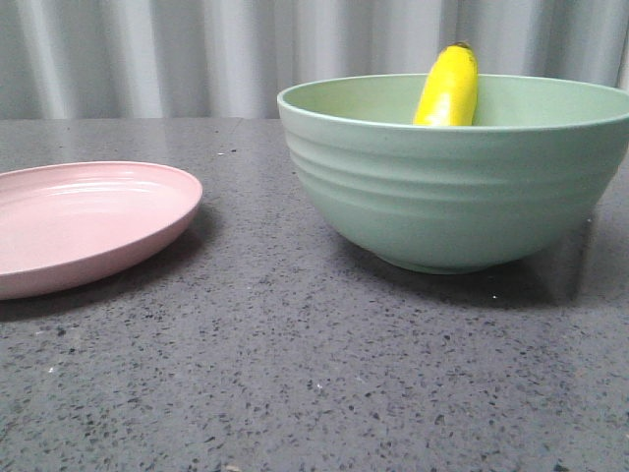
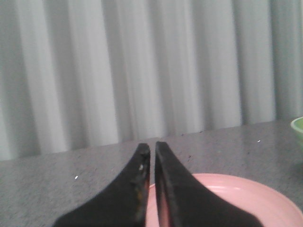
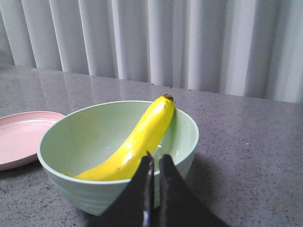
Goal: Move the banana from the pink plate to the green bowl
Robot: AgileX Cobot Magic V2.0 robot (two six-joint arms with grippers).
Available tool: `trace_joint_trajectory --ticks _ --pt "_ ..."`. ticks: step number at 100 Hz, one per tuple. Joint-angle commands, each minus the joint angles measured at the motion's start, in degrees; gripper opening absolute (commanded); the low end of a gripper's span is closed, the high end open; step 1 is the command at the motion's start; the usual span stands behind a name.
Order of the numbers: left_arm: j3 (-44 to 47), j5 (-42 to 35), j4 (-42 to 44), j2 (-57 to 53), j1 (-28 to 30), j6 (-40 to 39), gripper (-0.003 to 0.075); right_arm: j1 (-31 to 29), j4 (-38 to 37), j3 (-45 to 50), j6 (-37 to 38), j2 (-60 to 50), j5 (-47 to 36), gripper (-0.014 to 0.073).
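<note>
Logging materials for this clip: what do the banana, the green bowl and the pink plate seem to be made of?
The banana looks like plastic: uniformly bright yellow, smooth, with glossy highlights. The green bowl seems to be matte moulded plastic or a fibre composite, judging by its even pale colour and ridged outside; ceramic cannot be ruled out. The pink plate looks alike: pale and matte, with faint concentric rings.

You have a dark grey speckled stone-look table (image 1: 295, 393) carrying everything here. Two things rest directly on it. The pink plate (image 1: 84, 221) lies flat on your robot's left side, cut off by the edge of the front view. The green bowl (image 1: 462, 197) stands upright on its small foot to the right, apart from the plate with a strip of bare tabletop between them. Each casts a soft shadow on the surface beneath it.
</note>
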Motion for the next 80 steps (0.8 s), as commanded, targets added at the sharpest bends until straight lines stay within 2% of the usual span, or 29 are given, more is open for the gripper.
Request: trace_joint_trajectory --ticks 1,24,48,80 --pt "0.6 3.5 1.1 -1.2 4.3 -0.9 -0.0020 -0.3 -0.7 -1.4 -0.4 0.4 -4.5 -0.0069" --pt "0.6 17.3 1.3 -4.6 12.0 -5.0 -0.0020 -0.3 -0.7 -1.4 -0.4 0.4 -4.5 -0.0069" --pt "0.6 25.6 2.9 -4.6 14.3 -5.5 -0.0020 -0.3 -0.7 -1.4 -0.4 0.4 -4.5 -0.0069" --pt "0.6 25.7 3.1 -4.6 14.3 -4.8 -0.0020 -0.3 -0.7 -1.4 -0.4 0.4 -4.5 -0.0069"
